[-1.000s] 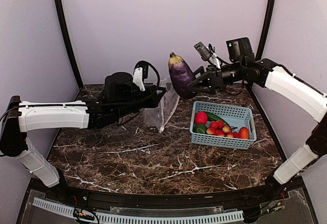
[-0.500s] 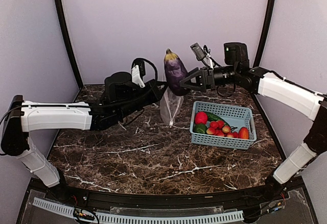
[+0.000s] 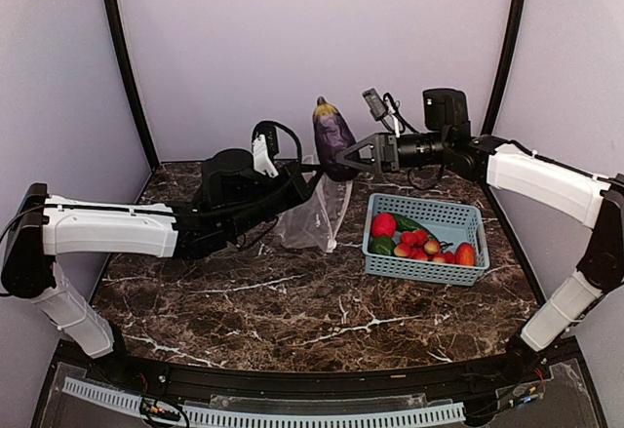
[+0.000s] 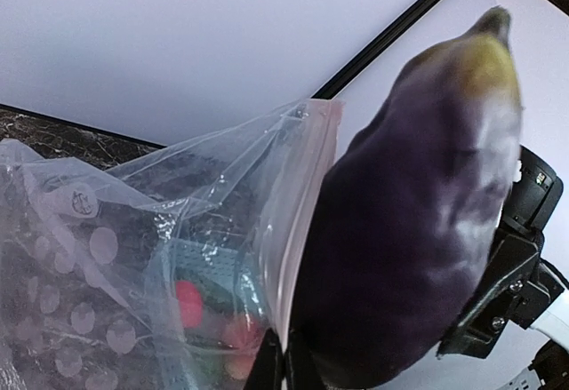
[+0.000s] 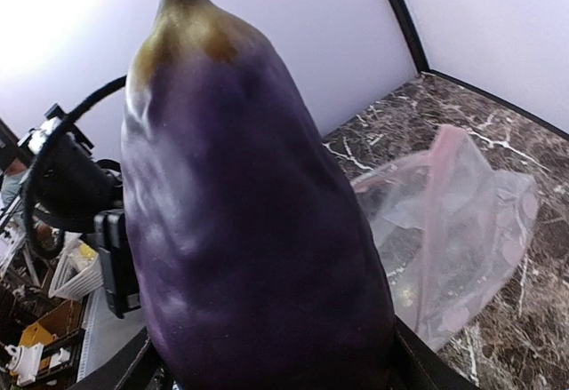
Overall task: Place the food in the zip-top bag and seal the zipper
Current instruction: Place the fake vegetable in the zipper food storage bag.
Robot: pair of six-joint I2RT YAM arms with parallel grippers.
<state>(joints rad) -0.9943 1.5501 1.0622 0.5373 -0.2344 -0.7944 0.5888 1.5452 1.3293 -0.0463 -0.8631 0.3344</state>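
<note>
We are observing that, over the last second, the right gripper (image 3: 343,162) is carrying the eggplant (image 3: 333,139) leftward and slightly upward in the top view, from near the basket's (image 3: 458,215) left end to upper centre, above the bag (image 3: 310,221). The bag is changing too: it is now spreading wider left of centre instead of hanging narrow, and its lower part appears to be touching the table (image 3: 292,301). We are judging that the eggplant is lined up for insertion but not yet inside. In the left wrist view it is standing just beside the zipper (image 4: 300,221), outside the mouth. The right arm is reaching in level from the right edge, its fingers clamped on the eggplant's lower body with the stem end up. The left arm is stretching from lower left toward centre, with the left gripper (image 3: 310,176) pinched together on the bag's mouth edge and holding it raised. The remaining food (image 3: 417,241) is lying in the basket, right of centre.
</note>
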